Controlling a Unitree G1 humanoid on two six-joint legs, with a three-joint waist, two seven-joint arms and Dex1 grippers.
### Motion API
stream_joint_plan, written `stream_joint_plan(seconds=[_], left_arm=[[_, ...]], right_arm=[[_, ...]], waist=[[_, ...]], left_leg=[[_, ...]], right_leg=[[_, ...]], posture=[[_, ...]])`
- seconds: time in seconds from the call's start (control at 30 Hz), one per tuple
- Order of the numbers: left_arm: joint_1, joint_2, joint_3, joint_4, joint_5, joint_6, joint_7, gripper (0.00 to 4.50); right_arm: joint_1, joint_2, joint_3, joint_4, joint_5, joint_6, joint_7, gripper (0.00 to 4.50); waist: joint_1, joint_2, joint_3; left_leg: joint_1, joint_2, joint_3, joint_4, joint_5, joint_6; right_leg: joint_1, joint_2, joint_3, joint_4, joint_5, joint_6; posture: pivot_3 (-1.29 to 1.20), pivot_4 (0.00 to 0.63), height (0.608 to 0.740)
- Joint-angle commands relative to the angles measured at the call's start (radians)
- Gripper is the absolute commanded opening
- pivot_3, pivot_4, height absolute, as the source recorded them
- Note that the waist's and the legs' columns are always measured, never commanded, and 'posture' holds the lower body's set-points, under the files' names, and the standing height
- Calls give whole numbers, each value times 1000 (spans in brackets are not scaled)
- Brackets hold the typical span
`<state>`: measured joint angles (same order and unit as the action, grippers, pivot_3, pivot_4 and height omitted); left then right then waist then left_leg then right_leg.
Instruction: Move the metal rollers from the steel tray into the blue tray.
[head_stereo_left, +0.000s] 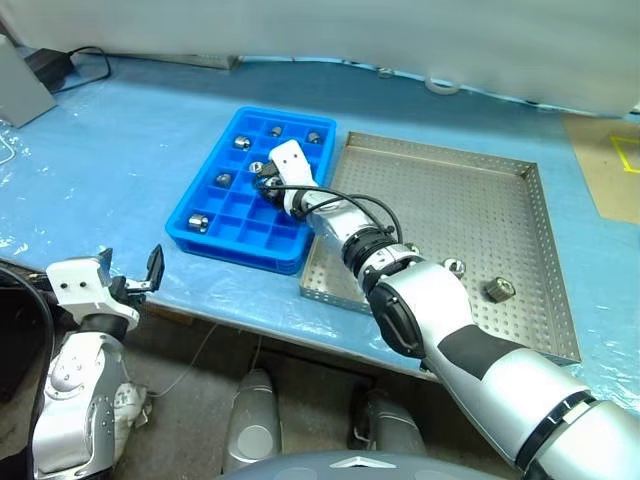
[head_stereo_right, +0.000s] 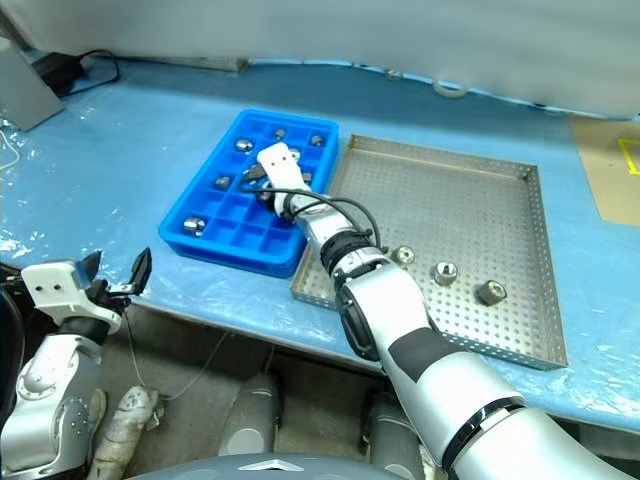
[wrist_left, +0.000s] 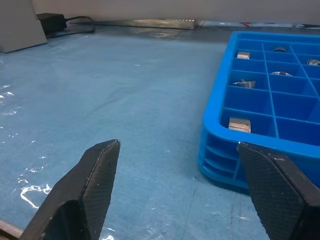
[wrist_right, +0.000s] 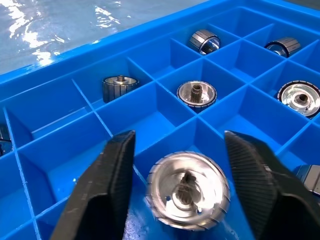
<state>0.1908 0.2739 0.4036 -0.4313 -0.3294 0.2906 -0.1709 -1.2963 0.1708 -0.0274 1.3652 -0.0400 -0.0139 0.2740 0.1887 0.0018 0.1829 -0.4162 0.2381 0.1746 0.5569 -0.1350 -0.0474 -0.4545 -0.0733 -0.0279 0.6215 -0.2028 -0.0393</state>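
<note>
Three metal rollers lie loose in the lower right of the steel tray in the right eye view, near its front rim and well apart from both claws. At the lower left of that view the left gripper hangs off the table's front edge, its fingers spread wide with nothing between them; its wrist view shows the blue tray just ahead, not touching. Nearer the frame's centre, the right gripper reaches over the blue tray's middle compartments. In the right wrist view its two fingers stand apart on either side of one roller, which sits in a compartment between them with a gap on each side, so nothing is gripped. Beyond it, more rollers rest singly in the farther compartments.
</note>
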Motion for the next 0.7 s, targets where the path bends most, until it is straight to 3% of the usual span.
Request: stream_joint_plan(seconds=[0.03,0.17,0.4,0.57,0.7], left_arm=[[-22,15,-2,-3,-1,-4,-9,4068],[-74,26,-30,36,0,-2,-31,4068],[-370,92,-179,278,3,-17,-211,4068],[-516,99,-246,443,24,-62,-289,4068],[-541,90,-272,492,38,-91,-318,4068]], right_arm=[[-94,166,-6,-14,-5,-28,0,4027],[-73,121,-62,-22,48,-31,48,4027],[30,-107,-151,-50,110,-44,164,4027],[109,-205,-173,-87,126,-52,225,4027],[146,-197,-152,-126,130,-46,312,3095]], waist=[[-2,0,0],[-5,0,0],[-20,-1,0],[-62,-1,-1],[-121,-2,-1]], left_leg=[[0,0,0,0,0,0],[0,0,0,3,0,0],[1,0,0,9,1,-1],[0,-1,0,17,1,-2],[0,0,0,17,2,-2]], right_leg=[[0,0,0,0,0,0],[0,0,0,2,0,0],[1,0,1,9,1,0],[1,-1,3,13,1,0],[0,0,3,17,0,0]], posture=[[394,150,740],[331,150,740],[84,150,740],[-29,150,740],[-43,150,740]])
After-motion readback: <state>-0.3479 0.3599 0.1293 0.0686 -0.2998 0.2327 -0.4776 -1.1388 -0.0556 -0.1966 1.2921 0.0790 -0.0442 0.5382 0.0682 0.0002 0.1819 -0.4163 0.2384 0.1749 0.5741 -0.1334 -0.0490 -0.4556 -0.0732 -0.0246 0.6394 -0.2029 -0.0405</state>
